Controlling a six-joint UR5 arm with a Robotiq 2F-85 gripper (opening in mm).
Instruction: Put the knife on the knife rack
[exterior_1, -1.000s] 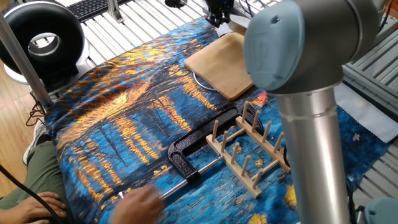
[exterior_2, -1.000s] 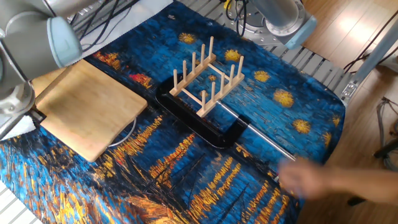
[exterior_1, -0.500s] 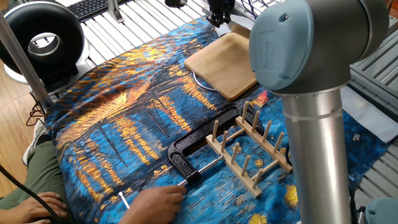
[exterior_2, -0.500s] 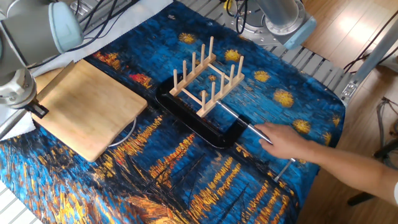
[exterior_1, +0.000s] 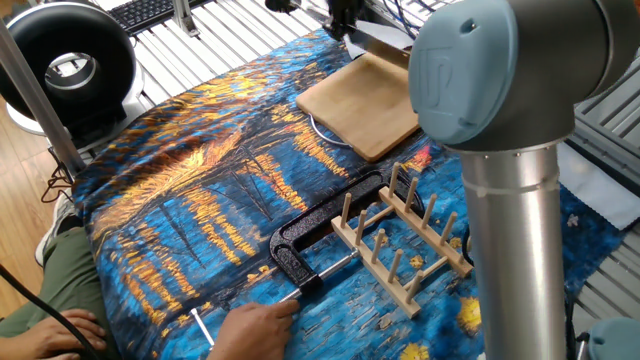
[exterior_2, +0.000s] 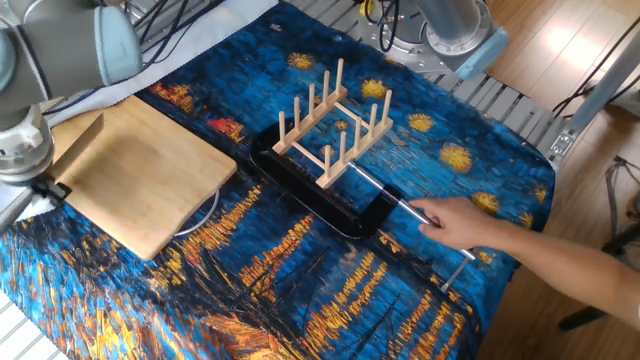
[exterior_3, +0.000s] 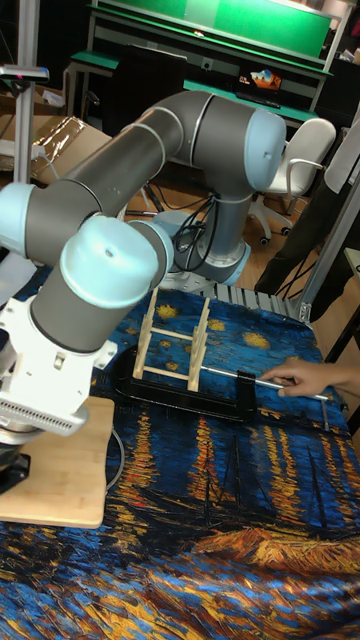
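While a person's hand (exterior_1: 258, 322) rests nearest us on the steel rod (exterior_1: 322, 275) of the black clamp (exterior_1: 300, 240), the knife rack (exterior_1: 400, 245) stands just behind, rails running roughly 10 to 4 o'clock. Further back lies the cutting board (exterior_1: 365, 110). Over its far edge the gripper holds the knife (exterior_1: 385, 38), a pale slab at its 4 o'clock. Jaw spacing? Closed on the knife. From the pincer, the rack lies well away toward 6 o'clock, so that's the carry, I'd say.
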